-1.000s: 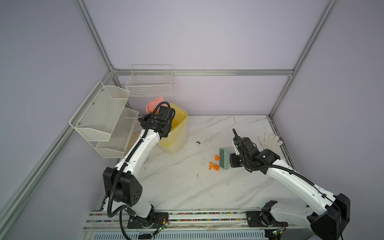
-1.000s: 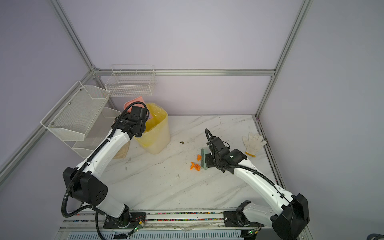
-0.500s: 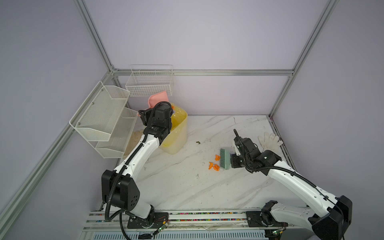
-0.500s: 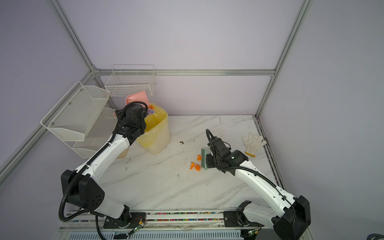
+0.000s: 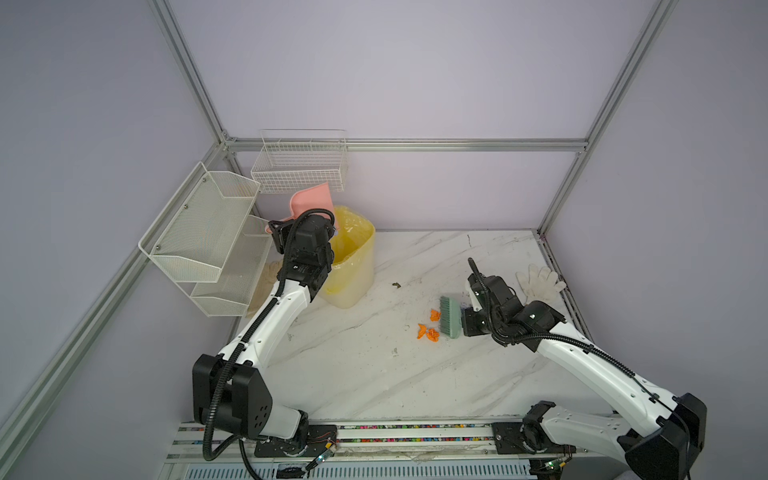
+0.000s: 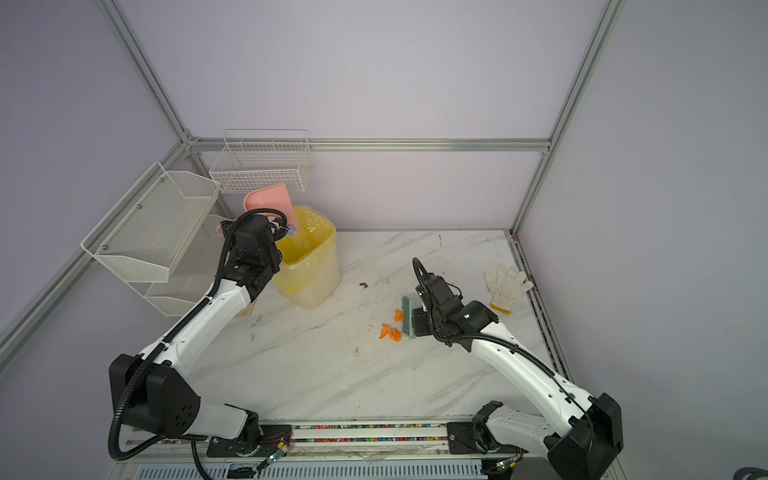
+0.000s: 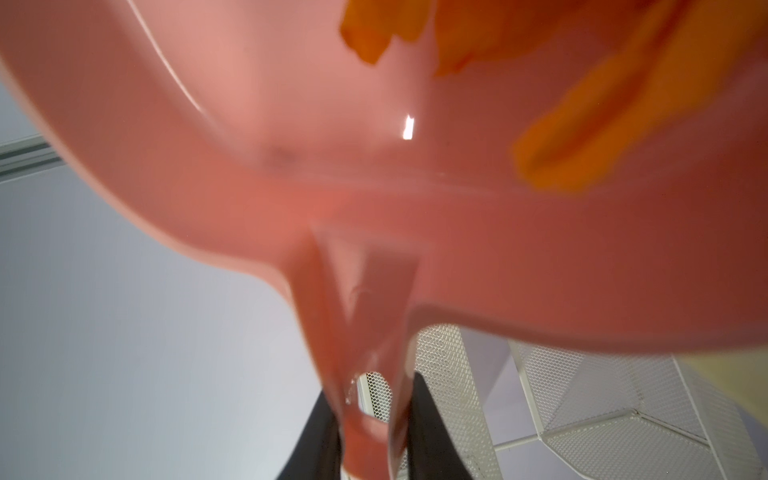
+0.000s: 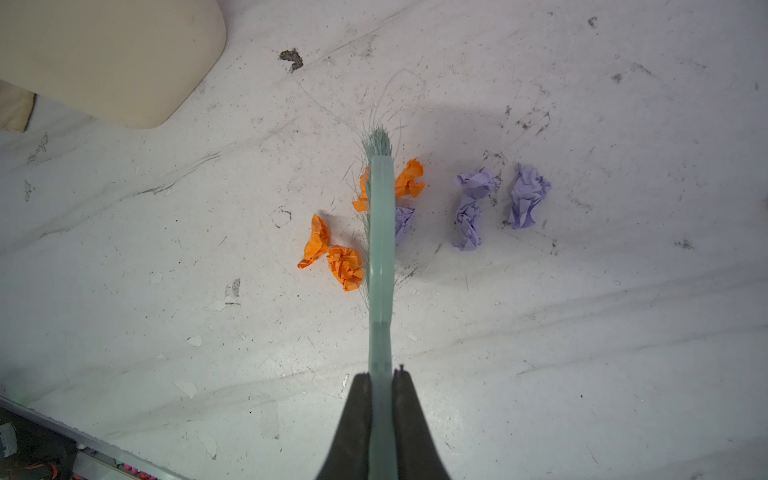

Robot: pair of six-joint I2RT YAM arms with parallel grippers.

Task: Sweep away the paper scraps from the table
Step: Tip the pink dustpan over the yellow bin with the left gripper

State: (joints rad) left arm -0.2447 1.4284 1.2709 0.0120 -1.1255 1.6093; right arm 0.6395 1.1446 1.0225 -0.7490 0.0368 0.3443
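Left tool [image 7: 372, 419] grips pink plastic dustpan [image 5: 311, 201], tipped over yellow bin [image 5: 353, 266] for dumping; right tool [image 8: 380, 386] grips teal bristle brush [image 8: 380, 232] beside crumpled orange paper scraps [image 8: 340, 257].

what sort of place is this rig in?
Most likely a lab robot cell, not a home: an aluminium frame with plain panels, a left arm and right arm mounted on a rail fronting the marble-look table, plus staged props like the yellow bin and wire-mesh shelves.
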